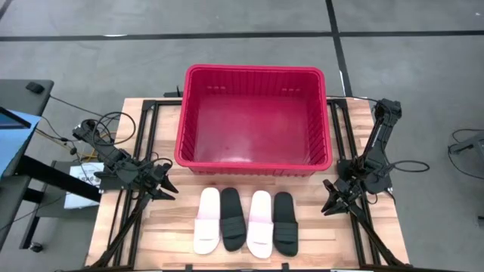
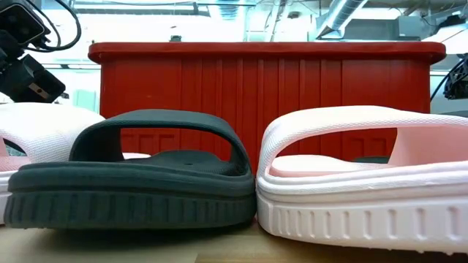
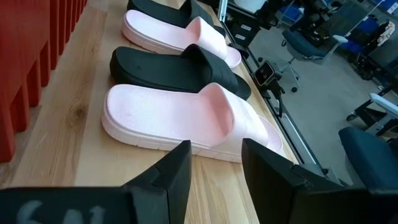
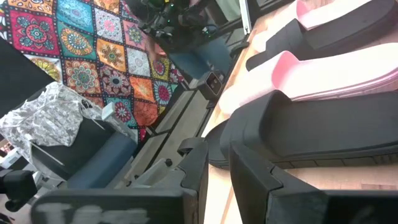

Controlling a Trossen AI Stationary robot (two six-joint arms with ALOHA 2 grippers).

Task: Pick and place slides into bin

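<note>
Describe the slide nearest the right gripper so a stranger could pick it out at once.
Find the big red bin on the wooden table; four slides lie in a row in front of it. Take the one at the row's end beside the right gripper: the black slide. Its only neighbour is a pale pink slide, and the other black one sits mid-row.

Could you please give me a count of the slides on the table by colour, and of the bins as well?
Pale pink/white slides: 2, at and
Black slides: 2, at and
Red bin: 1
Total: 5 things, with all four slides lying in a row on the table in front of the bin and none in it.
</note>
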